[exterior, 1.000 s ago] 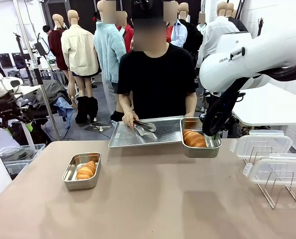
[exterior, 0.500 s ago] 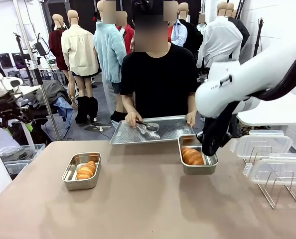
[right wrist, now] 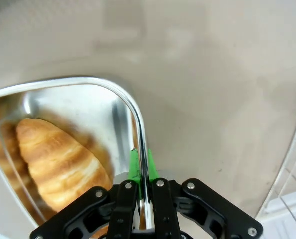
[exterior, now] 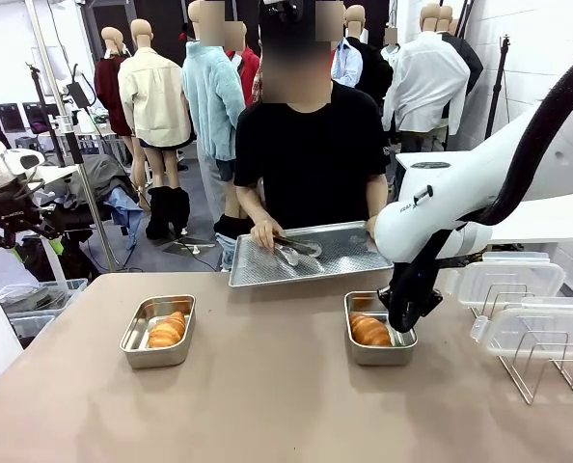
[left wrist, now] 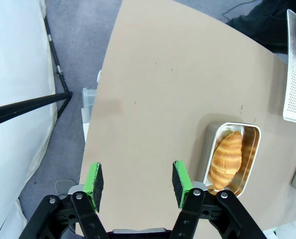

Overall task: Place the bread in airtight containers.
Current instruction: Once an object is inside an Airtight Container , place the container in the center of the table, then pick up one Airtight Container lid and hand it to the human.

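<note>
The right gripper (right wrist: 140,164) is clamped tight on the thin rim of a small rectangular stainless-steel tub (right wrist: 105,82), low in the right wrist frame. A glossy golden-brown croissant (right wrist: 63,159) lies inside at lower left. The left gripper (left wrist: 137,183) hangs with jaws apart, empty, above the beige table (left wrist: 163,74). At its lower right sits a second steel tub (left wrist: 252,144) holding a second croissant (left wrist: 226,159).

Both rolls are in. The clear white-rimmed lids (exterior: 506,278), at the front view's right edge, are not yet on.

Since a second ago, the gripped tub has slid from beside the large perforated steel tray (exterior: 335,253) toward the frame's bottom.
</note>
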Action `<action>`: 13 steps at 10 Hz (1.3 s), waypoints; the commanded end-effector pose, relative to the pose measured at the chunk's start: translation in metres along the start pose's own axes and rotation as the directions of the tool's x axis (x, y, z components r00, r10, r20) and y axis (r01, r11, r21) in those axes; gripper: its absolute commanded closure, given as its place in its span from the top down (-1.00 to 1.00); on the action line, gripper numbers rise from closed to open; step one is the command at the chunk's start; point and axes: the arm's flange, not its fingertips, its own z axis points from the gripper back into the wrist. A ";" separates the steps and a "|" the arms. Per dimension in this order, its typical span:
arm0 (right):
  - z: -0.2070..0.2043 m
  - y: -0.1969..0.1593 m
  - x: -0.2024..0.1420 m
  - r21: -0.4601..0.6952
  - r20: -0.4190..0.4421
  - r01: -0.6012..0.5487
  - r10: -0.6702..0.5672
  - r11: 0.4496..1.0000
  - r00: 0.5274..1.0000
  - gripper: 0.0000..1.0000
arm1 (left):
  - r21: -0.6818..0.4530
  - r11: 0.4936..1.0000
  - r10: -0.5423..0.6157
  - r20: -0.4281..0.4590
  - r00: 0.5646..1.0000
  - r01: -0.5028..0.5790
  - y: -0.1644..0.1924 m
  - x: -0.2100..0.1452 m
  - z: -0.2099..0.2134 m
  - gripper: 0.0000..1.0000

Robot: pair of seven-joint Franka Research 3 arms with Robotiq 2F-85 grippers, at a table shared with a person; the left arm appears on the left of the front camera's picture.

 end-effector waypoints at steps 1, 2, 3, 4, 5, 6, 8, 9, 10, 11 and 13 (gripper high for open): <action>-0.005 0.008 0.013 0.018 0.004 0.003 -0.003 1.000 1.000 -1.00 | 0.019 1.000 0.006 0.008 1.000 -0.006 0.000 0.000 0.003 0.45; -0.009 0.012 0.018 0.005 -0.005 0.006 -0.006 1.000 1.000 -1.00 | 0.019 1.000 0.006 0.008 1.000 -0.006 0.000 0.000 0.003 0.45; -0.010 0.015 0.018 -0.014 -0.006 0.005 -0.006 1.000 1.000 -0.75 | 0.019 1.000 0.006 0.008 1.000 -0.006 0.000 0.000 0.003 0.45; -0.008 0.017 0.018 -0.019 -0.004 0.006 -0.006 1.000 1.000 -0.37 | 0.019 1.000 0.006 0.008 1.000 -0.006 0.000 0.000 0.003 0.45; -0.005 0.017 0.017 -0.028 0.001 0.005 -0.005 1.000 1.000 0.00 | 0.019 1.000 0.006 0.008 1.000 -0.006 0.000 0.000 0.003 0.45; -0.002 0.018 0.017 -0.035 0.001 0.001 -0.001 0.999 1.000 0.37 | 0.019 1.000 0.006 0.008 1.000 -0.006 0.000 0.000 0.003 0.45; -0.003 0.023 0.027 -0.056 -0.031 -0.014 0.013 0.998 0.999 0.71 | 0.019 1.000 0.006 0.008 1.000 -0.006 0.000 0.000 0.003 0.45; -0.003 0.015 0.015 -0.006 -0.002 -0.019 0.019 1.000 1.000 0.71 | 0.019 1.000 0.006 0.008 1.000 -0.006 0.000 0.000 0.003 0.45; -0.003 0.015 0.015 -0.006 -0.002 -0.019 0.019 1.000 1.000 0.71 | 0.019 1.000 0.006 0.008 1.000 -0.006 0.000 0.000 0.003 0.45; -0.003 0.015 0.015 -0.006 -0.002 -0.019 0.019 1.000 1.000 0.71 | 0.019 1.000 0.006 0.008 1.000 -0.006 0.000 0.000 0.003 0.45; -0.003 0.015 0.015 -0.006 -0.002 -0.019 0.019 1.000 1.000 0.71 | 0.019 1.000 0.006 0.008 1.000 -0.006 0.000 0.000 0.003 0.45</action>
